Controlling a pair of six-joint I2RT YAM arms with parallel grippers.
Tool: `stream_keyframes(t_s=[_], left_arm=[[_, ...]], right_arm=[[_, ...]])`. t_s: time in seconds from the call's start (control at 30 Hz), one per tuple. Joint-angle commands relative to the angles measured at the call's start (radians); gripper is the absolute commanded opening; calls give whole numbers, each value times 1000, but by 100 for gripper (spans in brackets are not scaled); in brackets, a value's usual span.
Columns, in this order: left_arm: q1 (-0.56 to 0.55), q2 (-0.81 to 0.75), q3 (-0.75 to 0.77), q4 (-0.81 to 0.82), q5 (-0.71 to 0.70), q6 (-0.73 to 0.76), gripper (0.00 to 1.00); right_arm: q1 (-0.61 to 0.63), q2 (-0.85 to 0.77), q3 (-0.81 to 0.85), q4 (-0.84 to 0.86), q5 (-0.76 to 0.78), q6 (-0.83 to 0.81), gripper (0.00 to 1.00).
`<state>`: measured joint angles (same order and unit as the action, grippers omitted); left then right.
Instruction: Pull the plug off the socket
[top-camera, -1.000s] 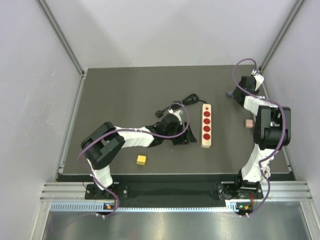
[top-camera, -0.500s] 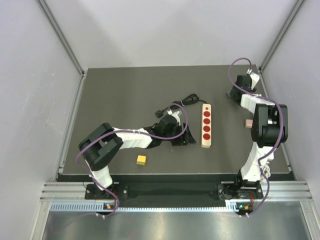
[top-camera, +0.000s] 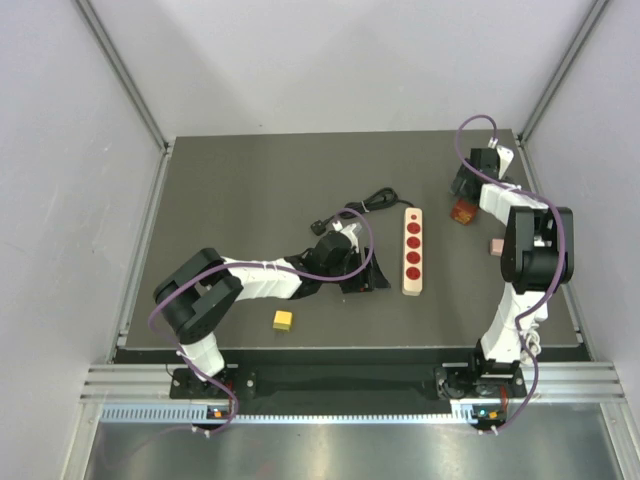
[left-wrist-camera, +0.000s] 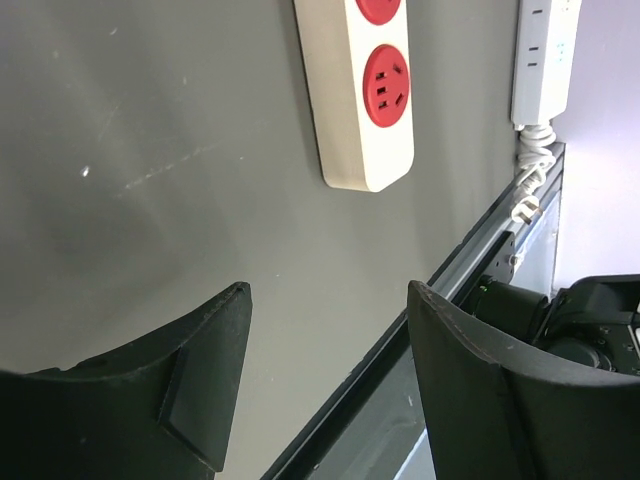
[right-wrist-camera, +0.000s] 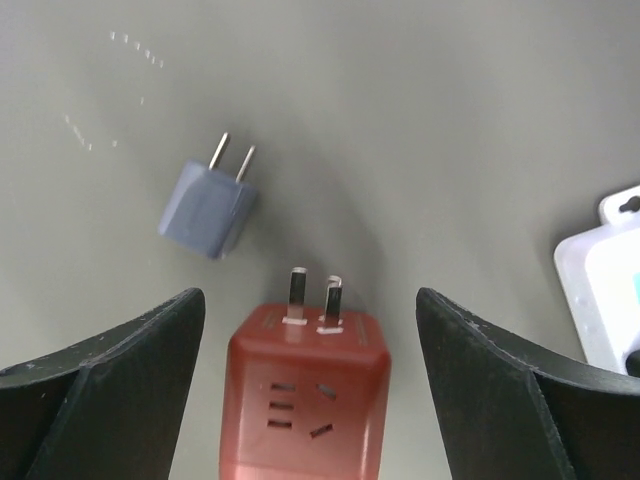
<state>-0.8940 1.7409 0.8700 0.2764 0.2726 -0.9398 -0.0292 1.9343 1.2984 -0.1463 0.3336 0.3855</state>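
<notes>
Hovering low over the table (left-wrist-camera: 150, 150), the left gripper (left-wrist-camera: 325, 330) is spread wide and holds nothing. The power strip (left-wrist-camera: 365, 95) lies just ahead of its fingertips, and no plug shows in the red sockets. Further right, the right gripper (right-wrist-camera: 308, 300) is also wide open and empty. The red plug (right-wrist-camera: 305, 395) lies flat between its fingers, clear of both pads, prongs pointing away (so it looks off the socket already). A grey plug (right-wrist-camera: 208, 205) sits just beyond the left fingertip. Best next move is probably to lift straight up without closing or swinging sideways, so neither finger knocks either plug.
</notes>
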Motion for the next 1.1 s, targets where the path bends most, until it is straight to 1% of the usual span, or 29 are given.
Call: stream_keyframes(t_s=[0.0, 0.1, 0.27, 0.33, 0.47, 0.5, 0.67, 0.87, 0.97, 1.07], left_arm=[[-3, -55, -14, 49, 10, 10, 68], [-3, -60, -19, 52, 11, 12, 68], [-3, -76, -23, 52, 14, 24, 68], [-3, -90, -26, 52, 19, 27, 68], [-3, -113, -31, 41, 33, 36, 68], [-5, -121, -35, 40, 39, 38, 68], [-10, -161, -77, 27, 63, 38, 68], [-36, -211, -88, -37, 79, 44, 68], [-69, -234, -71, -65, 67, 50, 69], [-126, -259, -63, -98, 31, 49, 69]], right_arm=[[15, -89, 18, -24, -24, -5, 86], [20, -139, 18, -47, -28, -30, 86], [22, -193, 62, -192, 5, -43, 87], [22, -238, 47, -211, 13, -33, 87], [20, -310, -5, -269, 50, -11, 87], [18, -333, -11, -306, 57, -5, 88], [2, -419, -94, -354, 108, 13, 88], [-72, -584, -218, -377, 78, 73, 88], [-104, -630, -266, -389, 61, 87, 88], [-132, -676, -287, -416, 59, 93, 88]])
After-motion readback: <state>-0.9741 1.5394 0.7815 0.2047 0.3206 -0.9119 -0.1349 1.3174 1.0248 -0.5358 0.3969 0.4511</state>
